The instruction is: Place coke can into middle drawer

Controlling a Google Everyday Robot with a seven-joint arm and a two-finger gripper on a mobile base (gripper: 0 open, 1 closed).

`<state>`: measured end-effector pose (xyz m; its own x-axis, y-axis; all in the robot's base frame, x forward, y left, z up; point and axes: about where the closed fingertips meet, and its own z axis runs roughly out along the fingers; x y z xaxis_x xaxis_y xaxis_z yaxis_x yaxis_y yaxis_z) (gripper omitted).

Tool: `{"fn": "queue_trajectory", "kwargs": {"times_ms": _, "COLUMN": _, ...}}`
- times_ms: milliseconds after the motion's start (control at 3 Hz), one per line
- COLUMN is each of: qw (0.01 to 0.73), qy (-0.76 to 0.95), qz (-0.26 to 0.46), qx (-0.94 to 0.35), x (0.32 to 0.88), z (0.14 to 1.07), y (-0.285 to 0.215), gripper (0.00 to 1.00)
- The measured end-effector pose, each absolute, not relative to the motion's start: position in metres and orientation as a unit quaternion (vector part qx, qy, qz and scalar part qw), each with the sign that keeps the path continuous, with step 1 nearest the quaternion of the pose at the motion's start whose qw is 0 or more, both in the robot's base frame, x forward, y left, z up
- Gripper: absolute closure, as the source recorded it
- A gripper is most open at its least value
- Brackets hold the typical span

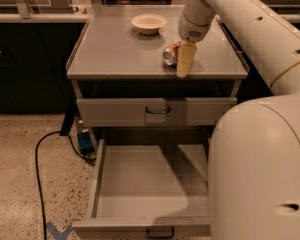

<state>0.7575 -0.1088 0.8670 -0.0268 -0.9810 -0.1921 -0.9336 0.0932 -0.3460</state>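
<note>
The coke can point(170, 54) lies on its side on the grey cabinet top point(115, 49), near the front edge, with its silver end toward the camera. My gripper point(184, 63) comes down from the arm at the upper right and sits right beside the can, on its right side and touching or nearly touching it. The middle drawer point(97, 181) is pulled out wide below, with a bare grey floor and a small dark handle point(160, 232) on its front.
A cream round bowl point(149, 23) stands at the back of the cabinet top. The upper drawer front point(115, 112) is closed. My white body point(260, 174) covers the drawer's right side. A black cable point(39, 164) and a blue box point(85, 142) lie on the floor at the left.
</note>
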Motion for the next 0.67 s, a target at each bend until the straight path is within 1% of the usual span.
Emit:
{"fn": "queue_trajectory", "kwargs": {"times_ms": 333, "qw": 0.188, "qy": 0.71, "qz": -0.079, "qx": -0.674, "x": 0.76, "z": 0.866, "y": -0.109, "gripper": 0.0}}
{"fn": "queue_trajectory", "kwargs": {"times_ms": 667, "qw": 0.172, "qy": 0.715, "qz": -0.092, "qx": -0.671, "x": 0.778, "z": 0.839, "y": -0.11, "gripper": 0.0}}
